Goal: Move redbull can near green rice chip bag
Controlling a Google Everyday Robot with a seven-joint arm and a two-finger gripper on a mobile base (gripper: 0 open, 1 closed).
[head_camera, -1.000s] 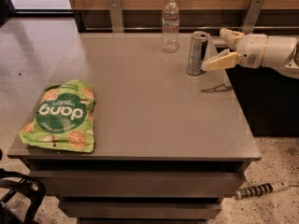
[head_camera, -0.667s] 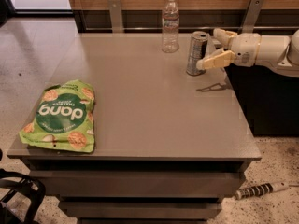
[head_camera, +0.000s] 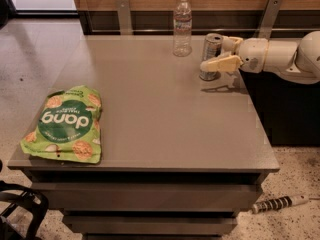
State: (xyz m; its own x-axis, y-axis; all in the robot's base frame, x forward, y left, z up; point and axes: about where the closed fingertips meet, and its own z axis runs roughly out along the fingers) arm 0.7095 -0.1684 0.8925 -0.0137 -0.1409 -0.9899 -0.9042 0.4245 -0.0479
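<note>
The redbull can (head_camera: 211, 44) stands upright at the back right of the grey table (head_camera: 165, 129). My gripper (head_camera: 214, 55) reaches in from the right at can height. It is open, with one cream finger (head_camera: 220, 64) in front of the can's lower half and the other behind its top right, so the can stands between them. The green rice chip bag (head_camera: 65, 124) lies flat at the table's front left corner, far from the can and gripper.
A clear plastic water bottle (head_camera: 182, 26) stands at the back, just left of the can. A wooden wall with metal brackets (head_camera: 123, 14) runs behind the table. A striped cable end (head_camera: 277, 204) lies on the floor at the lower right.
My gripper has moved left toward the can and now straddles it. The can, bottle and bag have not moved.
</note>
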